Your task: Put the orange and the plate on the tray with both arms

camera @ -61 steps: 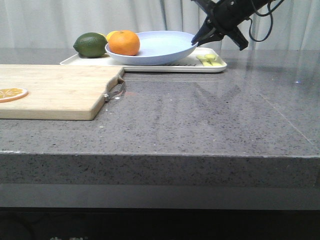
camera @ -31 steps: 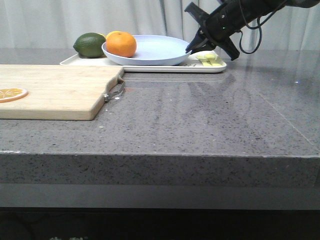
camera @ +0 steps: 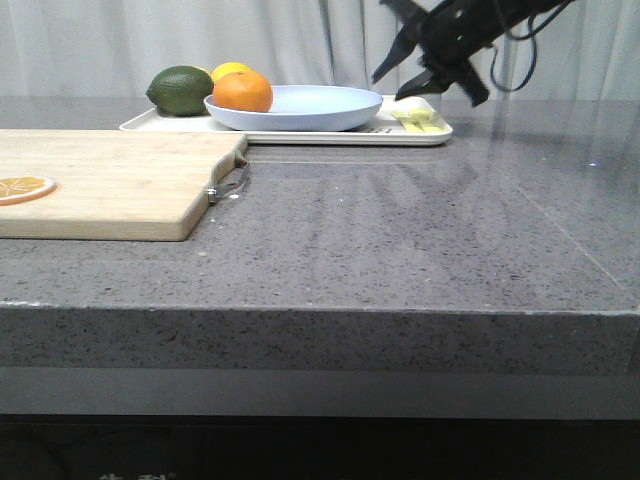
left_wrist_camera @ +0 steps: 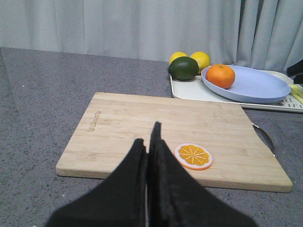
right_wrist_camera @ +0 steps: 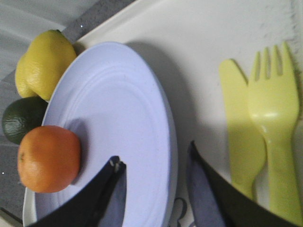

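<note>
The orange (camera: 243,90) lies in the left part of the pale lavender-blue plate (camera: 310,105), and the plate rests flat on the cream-white tray (camera: 350,137) at the back of the table. My right gripper (camera: 392,85) hovers open just above the plate's right rim. In the right wrist view this gripper (right_wrist_camera: 154,158) straddles the rim of the plate (right_wrist_camera: 113,127) without gripping it, with the orange (right_wrist_camera: 47,158) at the far side. My left gripper (left_wrist_camera: 149,142) is shut and empty in front of the wooden board, far from the orange (left_wrist_camera: 220,75), plate (left_wrist_camera: 255,85) and tray (left_wrist_camera: 189,90).
A dark green avocado (camera: 180,90) and a yellow lemon (right_wrist_camera: 45,61) sit on the tray's left end. A yellow-green fork (right_wrist_camera: 272,109) and knife (right_wrist_camera: 241,118) lie at its right end. The wooden cutting board (camera: 110,180) with a flat orange slice (camera: 22,187) occupies the front left.
The plate, held tilted above the tray by my right gripper a second ago, now lies flat on it. The right gripper has opened.
</note>
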